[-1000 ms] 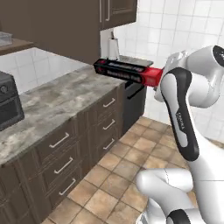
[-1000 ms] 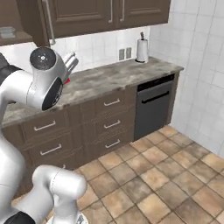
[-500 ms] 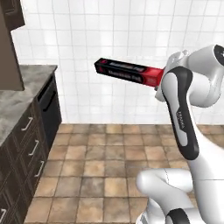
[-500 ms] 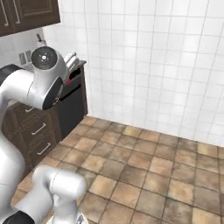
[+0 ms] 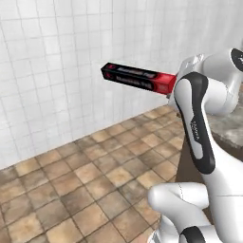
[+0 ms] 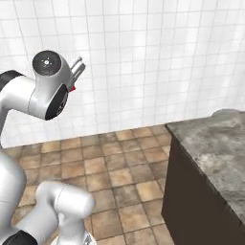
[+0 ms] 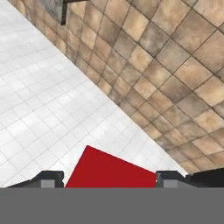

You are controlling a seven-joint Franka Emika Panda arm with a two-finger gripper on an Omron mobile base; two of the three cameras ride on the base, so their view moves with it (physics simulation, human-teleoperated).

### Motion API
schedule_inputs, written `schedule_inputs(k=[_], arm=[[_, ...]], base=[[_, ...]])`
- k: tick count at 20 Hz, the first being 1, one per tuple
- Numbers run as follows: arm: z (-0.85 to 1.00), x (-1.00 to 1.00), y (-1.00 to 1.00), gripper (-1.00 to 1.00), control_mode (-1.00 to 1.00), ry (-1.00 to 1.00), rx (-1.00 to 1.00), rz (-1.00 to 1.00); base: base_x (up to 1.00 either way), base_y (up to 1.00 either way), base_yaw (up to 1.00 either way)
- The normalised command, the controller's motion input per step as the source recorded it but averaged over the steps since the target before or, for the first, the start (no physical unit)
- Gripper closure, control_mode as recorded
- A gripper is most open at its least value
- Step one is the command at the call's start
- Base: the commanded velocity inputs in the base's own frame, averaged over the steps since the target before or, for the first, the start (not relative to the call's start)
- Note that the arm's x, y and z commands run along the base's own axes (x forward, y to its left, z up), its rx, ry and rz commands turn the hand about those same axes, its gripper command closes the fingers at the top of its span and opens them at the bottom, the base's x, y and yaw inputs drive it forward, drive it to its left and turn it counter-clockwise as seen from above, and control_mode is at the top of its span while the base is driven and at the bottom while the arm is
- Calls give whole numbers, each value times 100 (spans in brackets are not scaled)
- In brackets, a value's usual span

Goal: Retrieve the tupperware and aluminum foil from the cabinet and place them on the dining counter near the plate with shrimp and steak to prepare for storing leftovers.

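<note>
fingers (image 7: 48, 178): clamped either side of the foil box's red end
aluminum foil (image 5: 137, 78): held level in mid-air, black end jutting toward tiled wall (image 5: 52, 57)
below: brown tile floor (image 5: 95, 175)
counter (image 6: 215, 148): marbled, at right

arm (image 5: 216, 90): fat white round tubes, smooth and shiny
joints: dark bands and a round black cap
fingertips (image 7: 49, 179): small, dark grey, blocky
base: white, rounded

Matt black-and-red card aluminum foil (image 5: 138, 78); marbled stone dining counter (image 6: 215, 148)
</note>
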Motion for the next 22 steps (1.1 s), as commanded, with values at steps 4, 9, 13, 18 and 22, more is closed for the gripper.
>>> schedule_inputs(k=[4, 9, 13, 18, 22], arm=[[0, 0, 0, 100, 100, 0, 0, 0], [0, 0, 0, 100, 100, 0, 0, 0], [0, 0, 0, 100, 100, 0, 0, 0], [0, 0, 0, 100, 100, 0, 0, 0], [0, 0, 0, 100, 100, 0, 0, 0]], base=[[0, 0, -97], [0, 2, -96], [29, 64, -73], [34, 100, -49], [31, 100, -43]])
